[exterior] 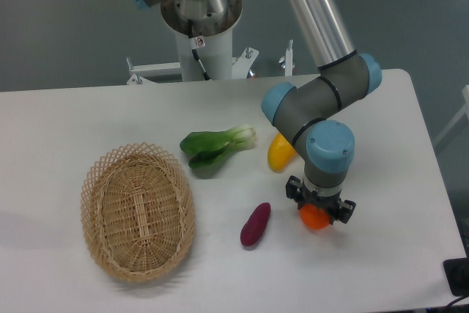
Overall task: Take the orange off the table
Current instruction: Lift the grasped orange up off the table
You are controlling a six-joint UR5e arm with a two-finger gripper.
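Starting at the left, the white table point(44, 130) runs bare from its left edge to a woven basket point(137, 212), an oval lying flat on the front left part, its near rim not far from the table's front edge. There is free white surface behind the basket up to the back edge, and a strip in front of it too. Moving right, a leafy green vegetable point(215, 149) lies on its side in the middle, white stalk end pointing right, just off the basket's upper right rim but apart from it. Below and right of that sits a purple sweet potato point(256, 224), tilted, alone on open surface, with clear room between it and the basket. Next comes a yellow fruit point(279, 153), partly hidden behind the arm's grey elbow. Now the arm itself: it reaches down from the top of the picture, bends through blue-capped joints and points the gripper point(319, 210) straight down over the orange point(315, 216). The orange is on the table's front right area, just right of the sweet potato and apart from it, below the yellow fruit. The black fingers sit on either side of the orange, hugging its top; only the lower part of the fruit shows beneath them. Whether the jaws are actually clamped on it or only straddling it, I cannot tell from here. To the right, open white surface runs on to the table's rounded right edge, and more lies free toward the front.
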